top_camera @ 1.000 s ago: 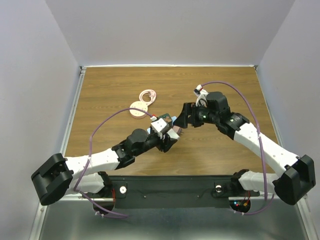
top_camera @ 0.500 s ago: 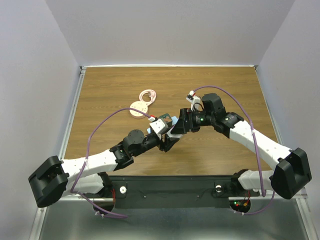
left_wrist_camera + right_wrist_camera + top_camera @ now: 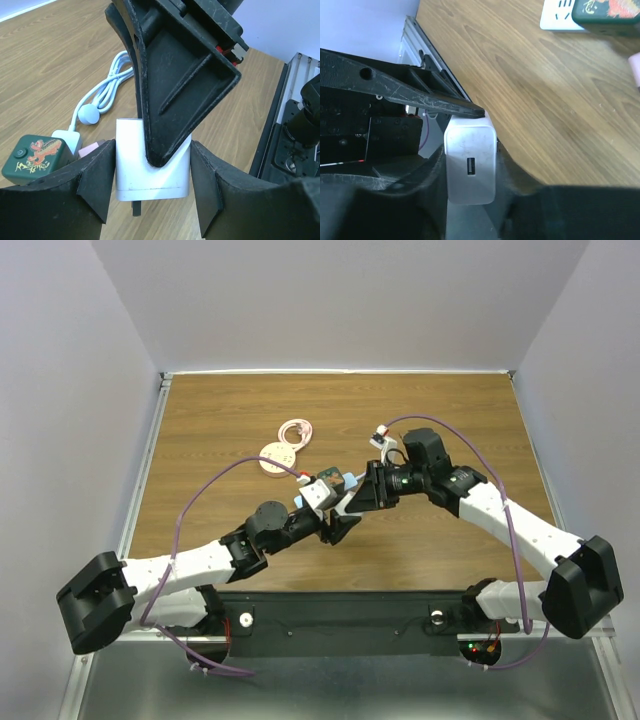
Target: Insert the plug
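A white plug (image 3: pixel 129 167) with a dark prong at its lower end hangs above the wooden table, my left gripper (image 3: pixel 152 184) shut on its two sides. My right gripper (image 3: pixel 470 182) has come in from the other end and is shut on the same plug (image 3: pixel 470 150), whose USB port faces the right wrist camera. One right finger (image 3: pixel 175 85) lies across the plug's face in the left wrist view. In the top view both grippers meet at the table's middle, left (image 3: pixel 336 522) and right (image 3: pixel 360 496). A white socket block (image 3: pixel 67 137) lies beside a green box (image 3: pixel 35 156).
A light blue cable (image 3: pixel 107 90) ending in a round puck (image 3: pixel 89 114) lies on the table behind the plug. A pink block (image 3: pixel 91 148) sits by the socket block. In the top view a coiled cable (image 3: pixel 295 430) and a round disc (image 3: pixel 278 458) lie left of centre.
My right gripper has moved left to the plug held by the left gripper and has shut on it. The left arm has shifted only slightly.
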